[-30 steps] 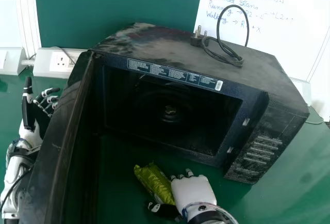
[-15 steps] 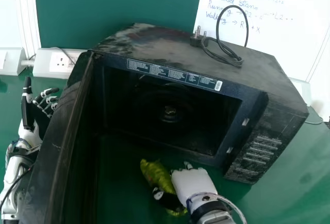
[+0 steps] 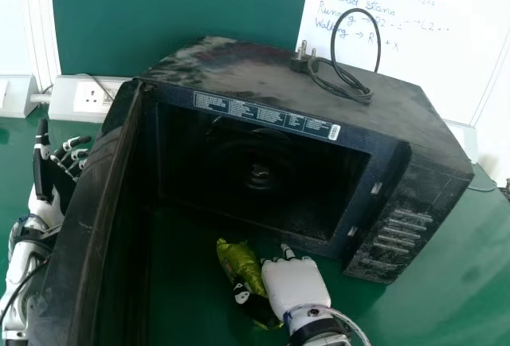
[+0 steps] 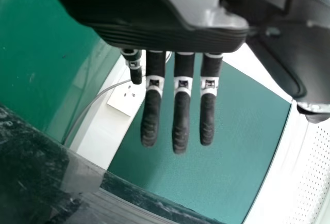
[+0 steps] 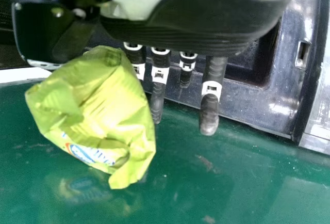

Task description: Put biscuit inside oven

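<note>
The white-and-black right hand [image 3: 296, 286] pinches the crinkled lime-green packet [image 3: 238, 261] between thumb and fingers, outside the black boxy oven [image 3: 239, 67], presumably for insertion; the black-palmed left hand [image 4: 154, 34] idles, fingers straight, apart.

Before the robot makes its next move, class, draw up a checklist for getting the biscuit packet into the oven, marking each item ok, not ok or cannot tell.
1. Oven door open: ok.
2. Plug out of the socket: ok, it rests on the oven's top.
3. Biscuit packet held by the right robot hand: ok, the thumb lies across it.
4. Packet fully off the table: cannot tell.
5. Packet inside the oven: not ok, it is in front of the opening.
6. Left robot hand out of the opening: ok, it is on the door's outer side.
</note>
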### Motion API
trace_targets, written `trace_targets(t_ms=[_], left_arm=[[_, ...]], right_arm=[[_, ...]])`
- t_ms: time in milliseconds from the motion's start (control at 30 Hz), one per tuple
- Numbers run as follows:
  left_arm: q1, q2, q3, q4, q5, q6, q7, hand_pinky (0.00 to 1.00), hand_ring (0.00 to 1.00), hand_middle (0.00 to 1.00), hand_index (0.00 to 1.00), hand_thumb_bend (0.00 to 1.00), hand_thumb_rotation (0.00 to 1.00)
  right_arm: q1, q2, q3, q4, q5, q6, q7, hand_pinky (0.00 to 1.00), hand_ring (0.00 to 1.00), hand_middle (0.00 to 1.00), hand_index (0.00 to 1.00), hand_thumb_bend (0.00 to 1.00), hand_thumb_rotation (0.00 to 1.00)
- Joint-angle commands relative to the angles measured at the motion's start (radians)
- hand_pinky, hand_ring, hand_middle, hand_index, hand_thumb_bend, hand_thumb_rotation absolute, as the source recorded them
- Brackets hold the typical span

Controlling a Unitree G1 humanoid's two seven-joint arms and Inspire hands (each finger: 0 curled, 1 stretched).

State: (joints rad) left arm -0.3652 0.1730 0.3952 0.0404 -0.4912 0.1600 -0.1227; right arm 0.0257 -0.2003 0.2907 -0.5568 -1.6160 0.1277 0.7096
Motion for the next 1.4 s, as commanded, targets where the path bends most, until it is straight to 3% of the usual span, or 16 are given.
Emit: trace_targets(t_ms=[0,167,467,567,667,767,1067,1167,1367], left_arm=[[0.009,0.005,-0.005,-0.011,0.004,0.003,0.001,0.23,0.30,0.39,0.49,0.52,0.07],[0.009,0.005,-0.005,-0.010,0.001,0.003,-0.001,0.24,0.31,0.39,0.49,0.52,0.07],[0.005,0.008,-0.003,0.005,0.001,-0.003,-0.020,0.24,0.31,0.39,0.49,0.52,0.07],[0.004,0.008,-0.003,0.008,0.003,-0.003,-0.019,0.24,0.31,0.39,0.49,0.52,0.07],[0.004,0.009,-0.002,0.013,-0.002,-0.006,-0.029,0.24,0.31,0.39,0.49,0.52,0.07],[0.004,0.011,-0.003,0.018,-0.001,-0.010,-0.036,0.24,0.31,0.39,0.49,0.51,0.07],[0.000,0.006,-0.003,0.025,0.003,-0.012,-0.037,0.24,0.31,0.39,0.49,0.52,0.07],[0.001,0.005,-0.005,0.024,0.003,-0.014,-0.038,0.24,0.31,0.39,0.49,0.52,0.07],[-0.002,0.008,-0.005,0.040,-0.003,-0.025,-0.060,0.24,0.31,0.40,0.49,0.52,0.07]], right_arm=[[0.050,-0.012,0.033,0.064,0.012,-0.011,0.068,0.20,0.31,0.48,0.49,0.53,0.00],[0.043,-0.023,0.030,0.065,0.025,-0.006,0.068,0.13,0.21,0.47,0.49,0.53,0.00],[0.025,-0.027,-0.027,-0.030,0.081,0.013,0.072,0.11,0.19,0.47,0.49,0.53,0.00],[0.011,-0.025,-0.055,-0.081,0.108,0.019,0.102,0.18,0.26,0.47,0.49,0.53,0.00],[-0.002,-0.027,-0.084,-0.128,0.135,0.018,0.115,0.08,0.16,0.47,0.49,0.53,0.00],[-0.022,-0.038,-0.106,-0.162,0.150,0.007,0.127,0.08,0.16,0.47,0.49,0.53,0.00],[-0.130,0.001,-0.160,-0.188,0.163,0.043,0.182,0.05,0.13,0.47,0.48,0.53,0.00],[-0.184,0.006,-0.174,-0.175,0.154,0.056,0.219,0.08,0.16,0.47,0.48,0.53,0.00],[-0.250,-0.011,-0.195,-0.144,0.188,0.050,0.178,0.08,0.16,0.47,0.49,0.53,0.00]])
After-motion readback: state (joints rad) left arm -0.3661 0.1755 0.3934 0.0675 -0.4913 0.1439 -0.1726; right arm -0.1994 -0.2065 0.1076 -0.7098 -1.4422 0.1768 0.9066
